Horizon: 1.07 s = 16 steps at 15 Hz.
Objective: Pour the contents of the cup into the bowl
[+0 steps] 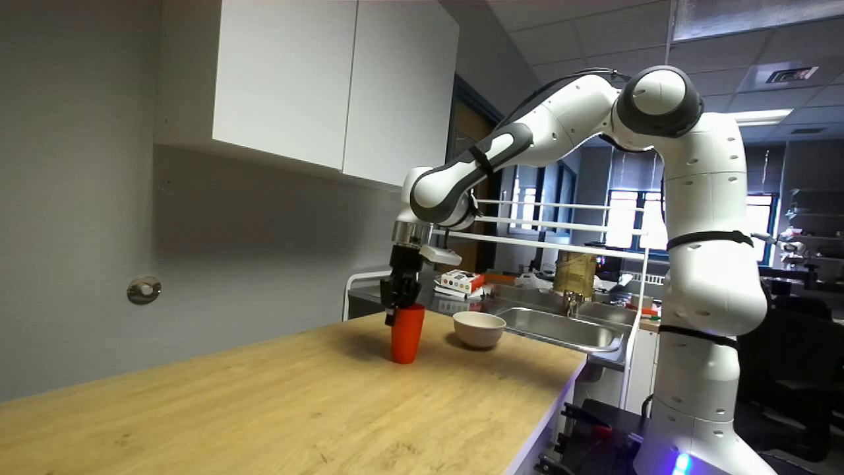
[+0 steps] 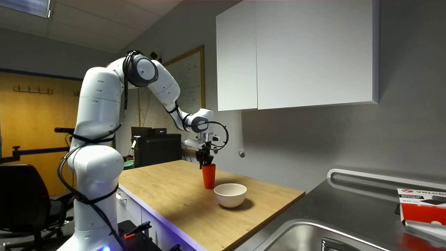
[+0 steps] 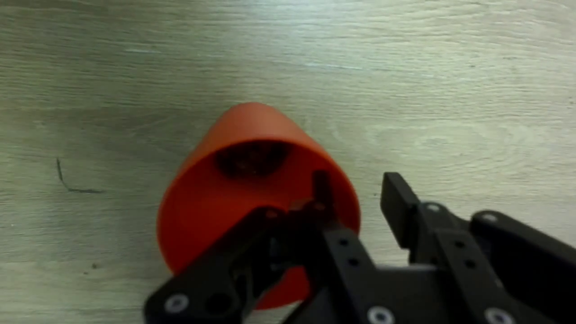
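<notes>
The red-orange cup [image 1: 407, 338] stands upright on the wooden counter; it also shows in an exterior view [image 2: 209, 177] and the wrist view [image 3: 193, 198]. The dark brown contents [image 3: 252, 159] lie at its bottom, visible only in the wrist view. My gripper [image 3: 357, 184] points down at the cup's rim, with one finger inside the cup and the other outside. A gap shows between each finger and the cup wall, so it is open around the wall. The cream-white bowl [image 1: 479, 329] stands upright a short way from the cup, also in an exterior view [image 2: 230, 195]; its inside looks empty.
A metal sink [image 1: 560, 328] lies beyond the counter's end on the bowl's side. A red-and-white box [image 2: 423, 207] sits by the sink. White wall cabinets [image 2: 315, 55] hang above the counter, and a white rack [image 1: 633, 316] stands near the sink.
</notes>
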Tool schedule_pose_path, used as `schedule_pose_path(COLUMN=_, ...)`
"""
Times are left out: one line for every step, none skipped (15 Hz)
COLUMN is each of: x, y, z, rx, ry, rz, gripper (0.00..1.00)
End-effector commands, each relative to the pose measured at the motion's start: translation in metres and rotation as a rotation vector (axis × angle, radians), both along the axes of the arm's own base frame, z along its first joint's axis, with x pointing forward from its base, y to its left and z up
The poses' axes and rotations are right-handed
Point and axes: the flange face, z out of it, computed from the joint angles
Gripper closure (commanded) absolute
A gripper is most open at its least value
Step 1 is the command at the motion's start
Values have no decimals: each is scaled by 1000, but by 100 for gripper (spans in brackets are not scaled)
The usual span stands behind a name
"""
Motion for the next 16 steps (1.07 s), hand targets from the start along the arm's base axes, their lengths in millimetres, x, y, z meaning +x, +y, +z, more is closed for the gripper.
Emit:
schedule_pose_path(x=4, y=-4, z=7, rx=15, ry=-2, rz=8, gripper=93)
schedule_pose_path(x=4, y=-5, z=8, rx=14, ry=-4, rz=7, gripper=99)
schedule_pose_path(x=4, y=-6, z=9, rx=15, ry=-7, rz=4, gripper=100)
schedule_pose_path(x=4, y=-8, z=11, rx=16, ry=-12, rz=1, gripper=100)
schedule_pose_path(x=4, y=-10, z=16, rx=20, ry=-24, rz=-5, gripper=98)
schedule_pose_path(x=3, y=-14, z=19, rx=25, ry=-34, rz=-13, gripper=98)
schedule_pose_path(x=2, y=-18, z=22, rx=30, ry=-45, rz=-22, gripper=100)
schedule_pose_path(x=1, y=-25, z=26, rx=39, ry=-57, rz=-33, gripper=98)
schedule_pose_path(x=-1, y=-33, z=30, rx=55, ry=-72, rz=-47, gripper=98)
schedule_pose_path(x=-2, y=-41, z=34, rx=73, ry=-93, rz=-64, gripper=98)
schedule_pose_path(x=-4, y=-51, z=39, rx=97, ry=-115, rz=-83, gripper=99)
schedule_pose_path(x=-8, y=-62, z=45, rx=119, ry=-141, rz=-105, gripper=99)
schedule_pose_path(x=-10, y=-71, z=49, rx=136, ry=-165, rz=-123, gripper=99)
schedule_pose_path(x=-13, y=-82, z=53, rx=151, ry=-190, rz=-144, gripper=99)
schedule_pose_path(x=-16, y=-92, z=55, rx=165, ry=-211, rz=-160, gripper=99)
schedule_pose_path(x=-21, y=-101, z=57, rx=181, ry=-232, rz=-177, gripper=99)
